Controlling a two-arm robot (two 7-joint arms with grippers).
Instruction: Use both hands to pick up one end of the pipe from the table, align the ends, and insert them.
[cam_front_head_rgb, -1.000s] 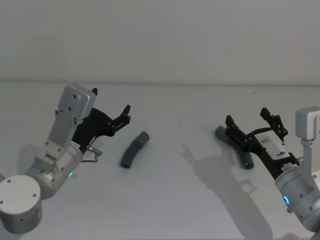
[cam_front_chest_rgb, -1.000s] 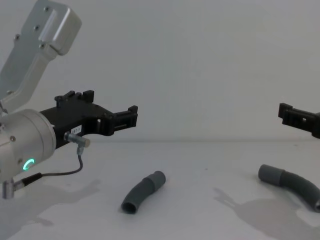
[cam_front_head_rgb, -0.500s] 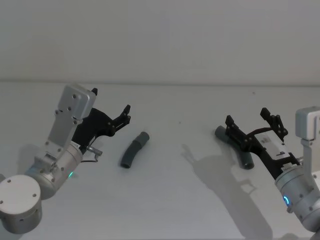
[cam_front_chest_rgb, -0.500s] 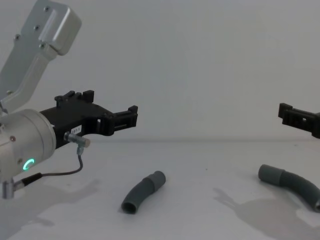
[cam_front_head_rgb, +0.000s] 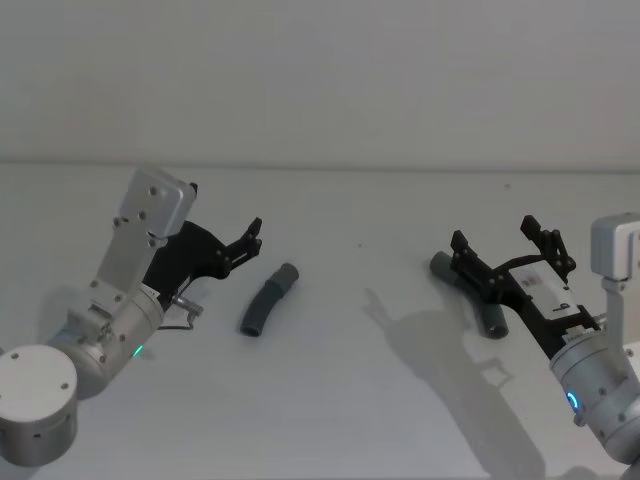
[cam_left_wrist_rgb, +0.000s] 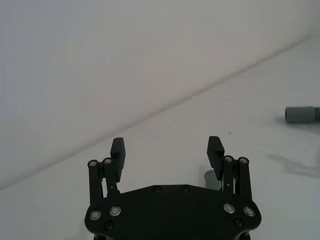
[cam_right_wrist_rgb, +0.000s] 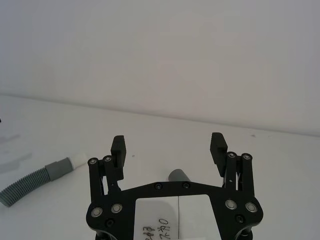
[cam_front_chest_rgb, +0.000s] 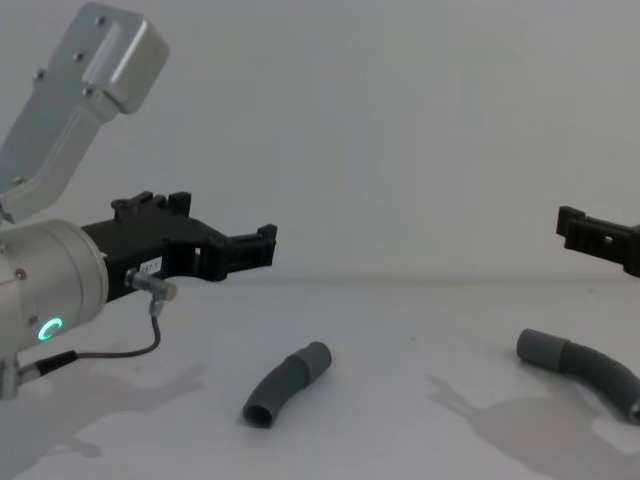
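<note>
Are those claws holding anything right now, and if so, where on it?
Nothing is held. The left gripper and right gripper both hover with jaws open and empty; the short pipe piece and the longer pipe piece lie on the table.

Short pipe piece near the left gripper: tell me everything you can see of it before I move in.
The short pipe piece is a dark grey, matte, gently curved tube lying flat on the table, with nothing touching it. In the chest view its near end shows a dark open mouth and its far end a smooth collar. The right wrist view shows a ribbed body and a white tip beyond the collar. The left gripper, open, hovers beside the far end, clear of it.
</note>
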